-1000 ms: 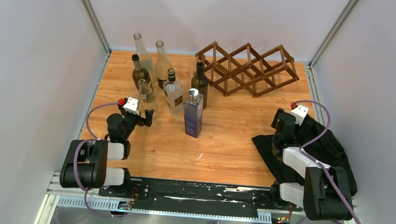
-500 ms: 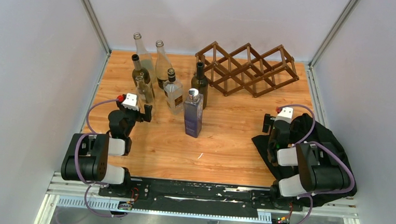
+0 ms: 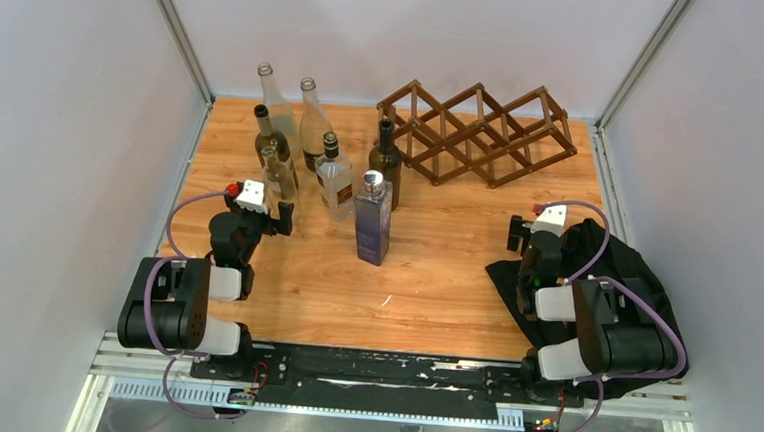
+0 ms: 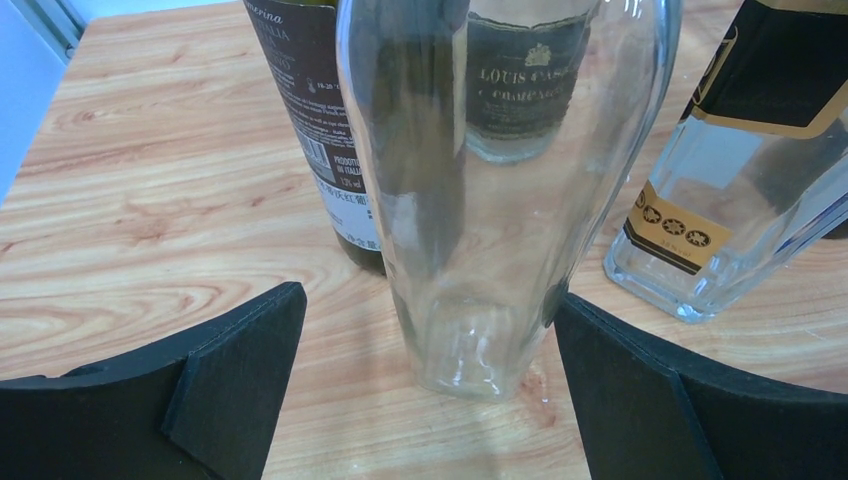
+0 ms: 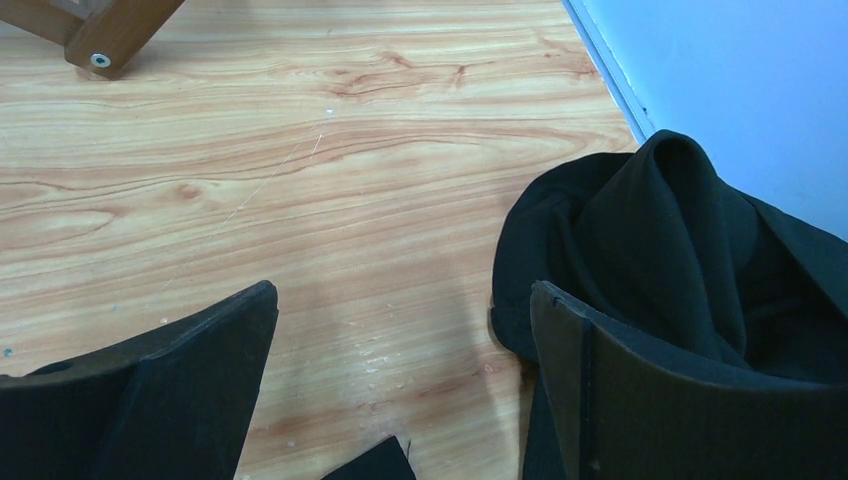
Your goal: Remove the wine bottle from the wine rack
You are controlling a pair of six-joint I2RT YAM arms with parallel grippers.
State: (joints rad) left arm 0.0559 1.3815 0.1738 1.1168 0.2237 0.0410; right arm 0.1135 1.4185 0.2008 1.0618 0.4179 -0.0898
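The pale wood-grain bench (image 5: 300,150) is smooth with a faint sheen (fine scratches show). The dark brown stick-lattice wooden wine rack (image 3: 478,132) looks satin. The tall clear glass bottle (image 4: 480,250) is glossy. The dark green glass bottle (image 4: 310,120) carries a paper label. The crumpled black cloth (image 5: 680,260) is matt.

wine rack (image 3: 478,132) sits on the bench (image 3: 434,289), far side, right of centre. bottle group (image 3: 302,141) stands upright left of the rack, far-left area. end bottle (image 3: 385,161) is just beside the rack's left end, and the foremost bottle (image 3: 371,225) is before it, toward mid-bench. left hand (image 3: 280,218) is at the group's near-left, with the nearest bottle (image 4: 480,200) between its fingers. cloth (image 3: 644,282) is heaped at the near right edge. right hand (image 3: 519,234) is at its left border, one finger over cloth, the other over bench.
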